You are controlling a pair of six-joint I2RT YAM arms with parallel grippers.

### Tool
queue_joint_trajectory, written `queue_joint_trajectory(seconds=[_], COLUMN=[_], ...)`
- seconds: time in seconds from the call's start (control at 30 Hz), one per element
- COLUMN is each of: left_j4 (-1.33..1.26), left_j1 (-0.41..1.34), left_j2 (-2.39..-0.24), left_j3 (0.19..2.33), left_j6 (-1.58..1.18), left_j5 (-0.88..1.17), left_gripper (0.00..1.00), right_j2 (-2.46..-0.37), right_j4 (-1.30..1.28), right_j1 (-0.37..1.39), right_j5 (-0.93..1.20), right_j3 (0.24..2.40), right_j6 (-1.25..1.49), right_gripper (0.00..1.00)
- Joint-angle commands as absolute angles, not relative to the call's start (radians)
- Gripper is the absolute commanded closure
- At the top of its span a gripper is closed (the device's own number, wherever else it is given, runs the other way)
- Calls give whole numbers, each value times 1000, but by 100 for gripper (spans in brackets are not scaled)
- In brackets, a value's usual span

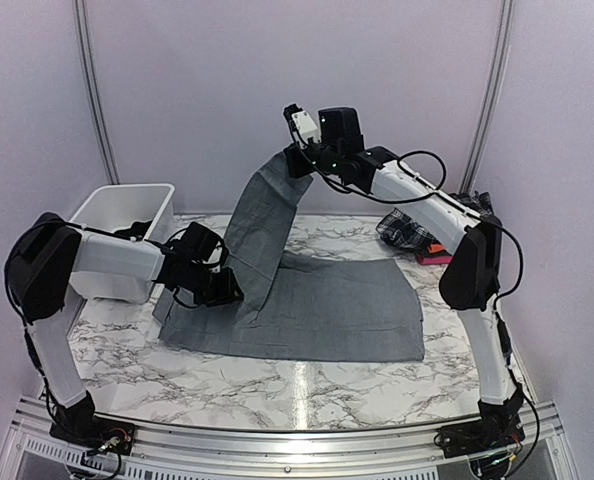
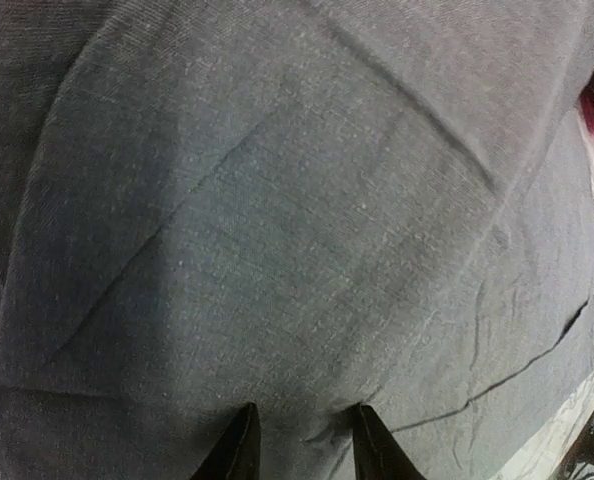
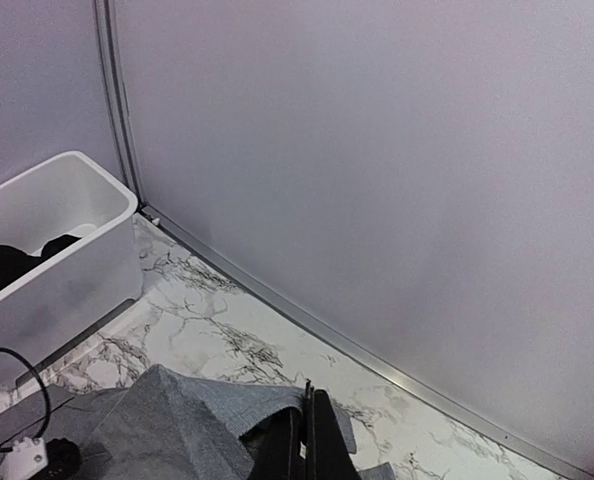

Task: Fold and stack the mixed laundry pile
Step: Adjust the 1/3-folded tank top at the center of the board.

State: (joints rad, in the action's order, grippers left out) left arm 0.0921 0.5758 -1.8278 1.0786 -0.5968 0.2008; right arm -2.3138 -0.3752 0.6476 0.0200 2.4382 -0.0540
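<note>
- Desk (image 1: 307,385): marble top, carries everything below.
- Grey trousers (image 1: 327,300): biggest item, mostly flat across the middle of the desk and reaching toward the right. The left part is pulled up into a tall tent, peaking far-centre and well above the desk.
- White basket (image 1: 95,218): far-left corner of the desk, upright, just left of the trousers. There is black cloth (image 3: 7,265) inside it, and I cannot tell which garment it is.
- Right gripper (image 1: 299,160): high over the far-centre, closed and pinching the top of the raised trousers fabric. In the right wrist view the fingers are together with grey cloth bunched around them.
- Left gripper (image 1: 225,288): low, at the near-left foot of the raised fold, against the trousers. In the left wrist view the fingertips (image 2: 239,452) are partly apart and pressed into the grey fabric, which puckers between them. I cannot tell whether it actually has a grip.
- Black-and-white plaid piece (image 1: 407,230): far right on the desk, crumpled, partly behind the right arm and apart from the trousers.
- Red-pink piece (image 1: 435,258): just near-right of the plaid piece, touching it. Only a small edge shows.
</note>
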Motion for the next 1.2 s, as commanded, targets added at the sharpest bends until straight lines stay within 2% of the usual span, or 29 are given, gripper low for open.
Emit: queue_joint_trajectory(seconds=[0.0,0.1,0.33,0.47,0.57,0.67,0.77,0.93,1.17], left_j4=[97,131,141,149,144,154,180,200,206], left_j1=[573,573,561,527,509,490,466,450,443], left_j2=[-1912,-1915,-1739,-1576,-1473,-1410,-1399,-1414,-1432], left_j3=[1125,1114,1058,1004,946,911,909,926,914], left_j6=[-585,-594,-574,-594,-593,-594,-585,-574,-579], left_j5=[174,97,50,68,70,43,36,57,77], left_gripper=[71,73,33,23,16,3,1,1,1], right_j2=[-2299,-2286,-2224,-2118,-2010,-1899,-1807,-1701,-1636], right_j4=[-338,-342,-383,-417,-397,-369,-361,-401,-506], right_j1=[677,688,711,719,720,719,722,725,725], right_j5=[60,70,114,162,236,335,408,473,429], right_j3=[2460,2442,2394,2274,2094,1876,1621,1333,1201], right_j6=[-35,-30,-8,32,64,90,102,104,91], right_gripper=[100,100,100,100,100,100,100,100,100])
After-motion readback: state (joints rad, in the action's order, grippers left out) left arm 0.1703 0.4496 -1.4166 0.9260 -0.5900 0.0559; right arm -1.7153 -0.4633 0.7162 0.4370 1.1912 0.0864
